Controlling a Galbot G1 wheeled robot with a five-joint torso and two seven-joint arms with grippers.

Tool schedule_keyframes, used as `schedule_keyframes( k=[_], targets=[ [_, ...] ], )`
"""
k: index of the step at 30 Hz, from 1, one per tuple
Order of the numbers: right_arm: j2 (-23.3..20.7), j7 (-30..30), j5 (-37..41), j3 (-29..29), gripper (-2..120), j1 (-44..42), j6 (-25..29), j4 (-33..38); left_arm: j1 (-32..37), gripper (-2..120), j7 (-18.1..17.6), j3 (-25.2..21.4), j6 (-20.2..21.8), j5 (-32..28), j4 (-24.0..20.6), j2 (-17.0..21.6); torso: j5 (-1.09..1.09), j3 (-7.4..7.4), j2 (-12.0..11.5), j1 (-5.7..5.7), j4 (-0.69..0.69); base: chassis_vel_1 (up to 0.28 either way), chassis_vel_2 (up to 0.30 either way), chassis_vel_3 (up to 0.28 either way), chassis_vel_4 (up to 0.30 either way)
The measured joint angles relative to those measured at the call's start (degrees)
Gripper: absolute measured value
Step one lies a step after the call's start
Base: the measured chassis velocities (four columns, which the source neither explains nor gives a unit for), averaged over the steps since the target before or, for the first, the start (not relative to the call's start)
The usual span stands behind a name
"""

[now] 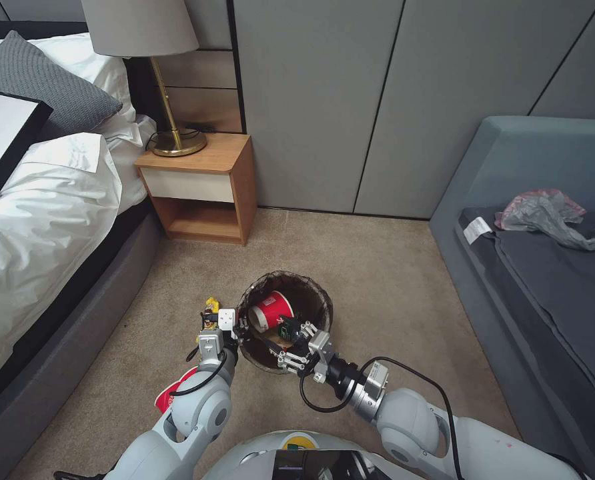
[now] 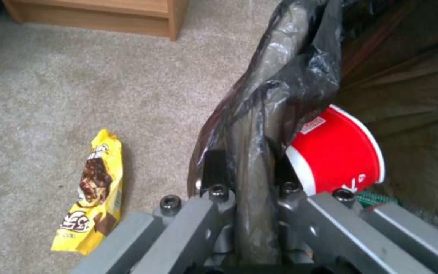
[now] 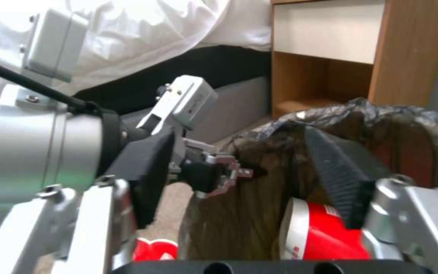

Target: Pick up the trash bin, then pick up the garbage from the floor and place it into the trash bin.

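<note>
The left gripper is clamped on the trash bin rim; one red paper cup is inside. The right gripper, jaws apart, hangs over the bin (seemingly empty). A yellow snack wrapper and another red cup remain on the carpet.

The beige carpet carries the wooden nightstand at the far left, the yellow wrapper just left of the bin, a red-and-white cup nearer on the left, the bed at left and the grey sofa at right.
</note>
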Motion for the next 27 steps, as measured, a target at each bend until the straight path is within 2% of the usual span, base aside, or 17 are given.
schedule_keyframes(
  k=[1,3,4,6,7,9,13,16,19,22,23,26,27],
  targets=[
    [0.0,0.0,0.0,0.0,69,0.0,0.0,0.0,0.0,0,0.0,0.0,0.0,0.0,0.0,0.0,0.0,0.0,0.0,0.0,0.0,0.0,0.0,0.0,0.0],
    [-0.09,0.2,-0.12,0.89,79,-0.25,0.01,0.1,-0.1,0,-0.01,0.06,-0.02,0.0,0.08,-0.09,0.0,0.0,0.0,0.0,0.0,0.0,0.0,0.0,0.0],
    [-0.09,0.2,-0.12,0.89,79,-0.25,0.01,0.1,-0.1,0,-0.01,0.06,-0.02,0.0,0.08,-0.09,0.0,0.0,0.0,0.0,0.0,0.0,0.0,0.0,0.0],
    [-0.12,0.53,-0.08,2.55,90,-0.57,0.12,0.95,-0.22,0,-0.01,0.2,-0.03,0.0,0.23,-0.19,0.0,0.0,0.0,0.0,0.0,0.0,0.0,0.0,0.0],
    [-0.12,0.53,-0.08,2.55,90,-0.57,0.12,0.95,-0.22,0,-0.01,0.2,-0.03,0.0,0.23,-0.19,0.0,0.0,0.0,0.0,0.0,0.0,0.0,0.0,0.0],
    [-0.01,1.26,0.7,5.92,98,-0.9,0.24,3.04,-0.34,0,-0.01,0.28,-0.04,0.0,0.33,-0.22,0.0,0.0,0.0,0.0,0.0,0.0,0.0,0.0,0.0],
    [0.25,3.32,2.1,9.95,100,-1.05,-0.26,5.37,-0.37,0,-0.01,0.3,-0.05,0.0,0.34,-0.22,0.0,0.0,0.0,0.0,0.0,0.0,0.0,0.0,0.0],
    [0.7,8.99,3.54,15.42,100,0.01,-2.29,7.97,-0.28,0,0.02,0.17,-0.13,0.0,0.34,-0.21,0.0,0.0,0.0,0.0,0.0,0.0,0.0,0.0,0.0],
    [1.01,11.16,4.0,17.46,100,0.43,-3.16,8.54,-0.24,0,0.04,0.09,-0.16,0.0,0.34,-0.21,0.0,0.0,0.0,0.0,0.01,0.0,0.0,0.0,0.0],
    [2.62,16.83,4.8,25.04,100,0.95,-6.96,8.82,-0.19,0,0.1,-0.09,-0.25,0.0,0.33,-0.14,0.01,0.0,0.0,0.0,0.0,0.0,0.0,0.0,0.0],
    [2.62,16.83,4.8,25.04,100,0.95,-6.96,8.82,-0.19,0,0.1,-0.09,-0.25,0.0,0.33,-0.14,0.01,0.0,0.0,0.0,0.0,0.0,0.0,0.0,0.0],
    [4.29,20.67,5.62,32.22,100,0.75,-10.97,8.31,-0.15,0,0.15,-0.23,-0.33,0.0,0.23,-0.04,0.0,0.0,0.0,0.0,0.01,0.0,0.0,0.0,0.0],
    [4.29,20.67,5.62,32.22,100,0.75,-10.97,8.31,-0.15,0,0.15,-0.23,-0.33,0.0,0.23,-0.04,0.0,0.0,0.0,0.0,0.01,0.0,0.0,0.0,0.0]
  ],
)
